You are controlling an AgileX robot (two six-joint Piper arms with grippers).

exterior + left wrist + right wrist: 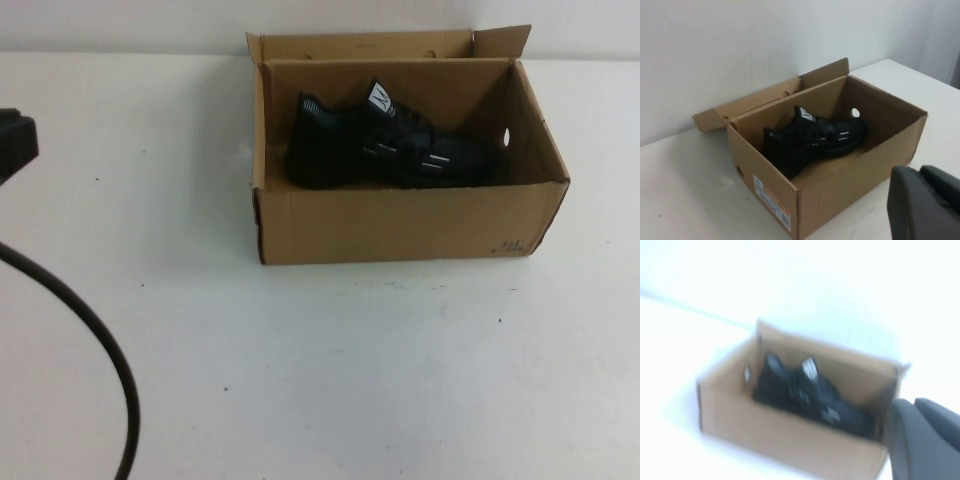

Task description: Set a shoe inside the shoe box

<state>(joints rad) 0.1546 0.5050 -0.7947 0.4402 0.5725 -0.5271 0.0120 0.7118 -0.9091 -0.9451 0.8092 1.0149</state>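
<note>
Left arm (14,140): a matte black, blocky housing with squared edges at the left edge of the desk in the high view, trailed by a thick, smooth black cable (95,340) that curves in a long arc down toward the near-left corner. Left gripper (925,202): seen in the left wrist view as dark charcoal-grey moulded parts with rounded corners and a dull, unmarked surface, split by a narrow seam. Right gripper (922,437): seen in the right wrist view as a similar dark grey, rounded, plain form, with no screws or markings discernible.
</note>
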